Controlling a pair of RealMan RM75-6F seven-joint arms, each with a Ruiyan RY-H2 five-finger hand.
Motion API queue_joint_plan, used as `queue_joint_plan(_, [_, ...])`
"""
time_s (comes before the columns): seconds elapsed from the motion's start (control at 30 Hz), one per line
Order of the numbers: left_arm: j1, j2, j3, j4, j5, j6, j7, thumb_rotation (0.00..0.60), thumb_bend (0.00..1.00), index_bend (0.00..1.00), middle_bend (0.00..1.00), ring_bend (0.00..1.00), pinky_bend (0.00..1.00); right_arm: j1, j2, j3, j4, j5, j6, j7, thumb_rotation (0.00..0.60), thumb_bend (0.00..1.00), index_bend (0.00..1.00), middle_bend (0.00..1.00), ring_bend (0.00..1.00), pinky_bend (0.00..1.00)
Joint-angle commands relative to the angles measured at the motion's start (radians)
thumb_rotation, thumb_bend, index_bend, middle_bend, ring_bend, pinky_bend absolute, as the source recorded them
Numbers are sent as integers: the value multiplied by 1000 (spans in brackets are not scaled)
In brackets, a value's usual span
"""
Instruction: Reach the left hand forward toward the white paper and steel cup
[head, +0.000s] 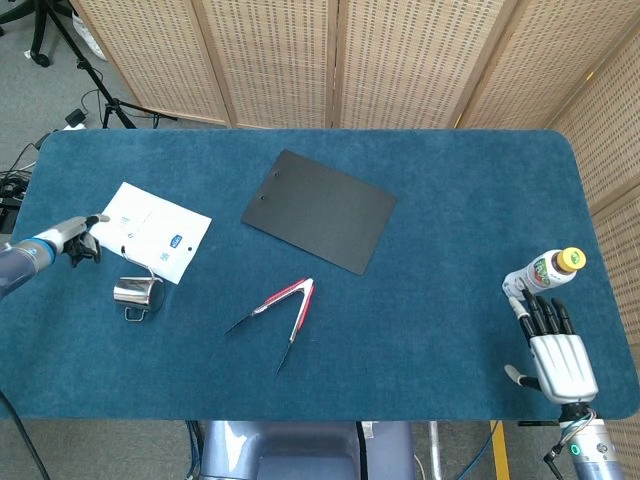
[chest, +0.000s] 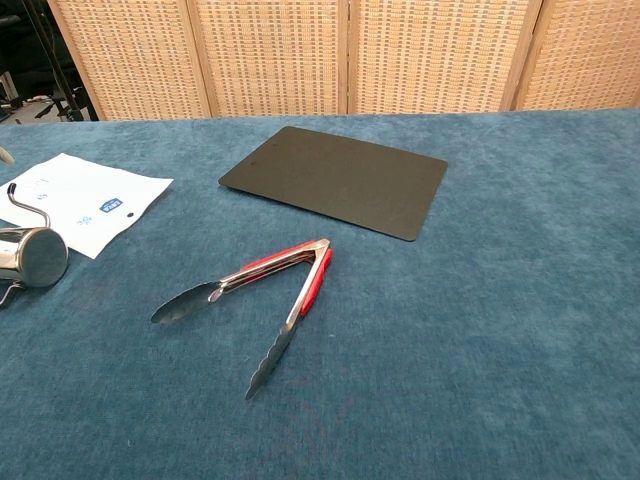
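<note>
The white paper (head: 148, 231) lies flat at the table's left, and in the chest view the paper (chest: 85, 199) shows at the far left. The steel cup (head: 135, 292) lies on its side just in front of the paper; the cup (chest: 30, 257) has a thin handle sticking up. My left hand (head: 78, 238) hovers at the paper's left edge, holding nothing, one pale fingertip reaching to the sheet's corner. The chest view shows only a pale sliver of it at the left border. My right hand (head: 555, 350) hovers at the front right with fingers straight and apart, empty.
A black clipboard (head: 318, 210) lies mid-table, and red-handled steel tongs (head: 280, 310) lie in front of it. A small bottle (head: 545, 270) with a yellow cap lies just beyond my right hand. Wicker screens stand behind the table.
</note>
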Motion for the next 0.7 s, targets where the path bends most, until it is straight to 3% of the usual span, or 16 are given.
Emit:
queue_joint_plan(0.03, [-5,-10,1,11,-8,-8,8,600,1000,0,665,780,641,0,1,0,-1,-1,1,2,600,156,0,0,0,0])
queue_joint_plan(0.7, [-19,-55,33,59,-39,-35,33,600,1000,0,665,780,641,-2,13,-4,-10,-16,16,22,600,156,0,0,0,0])
